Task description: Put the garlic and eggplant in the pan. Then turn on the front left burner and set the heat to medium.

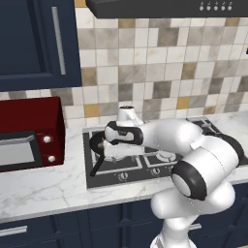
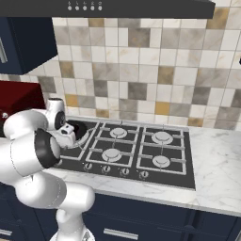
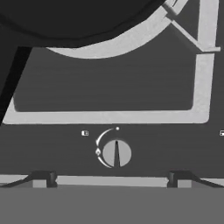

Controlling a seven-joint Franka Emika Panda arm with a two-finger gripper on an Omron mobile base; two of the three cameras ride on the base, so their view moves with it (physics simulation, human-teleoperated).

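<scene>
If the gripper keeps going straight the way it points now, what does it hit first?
Most likely the round stove knob, centred between the open gripper fingertips, though depth is hard to judge.

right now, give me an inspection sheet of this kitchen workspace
surface: white marble counter with a black gas hob set in it
job's things: black pan on the hob's left side, handle pointing toward the front edge; pale burner ring under it; eggplant and garlic cannot be made out
control: knob on the hob's front strip, straight below the hand
gripper: open, fingertips spread either side of the knob, holding nothing
clutter: nothing seen
cables: nothing seen
surroundings: red microwave at left, tiled wall, dark blue cabinets, hood above
</scene>
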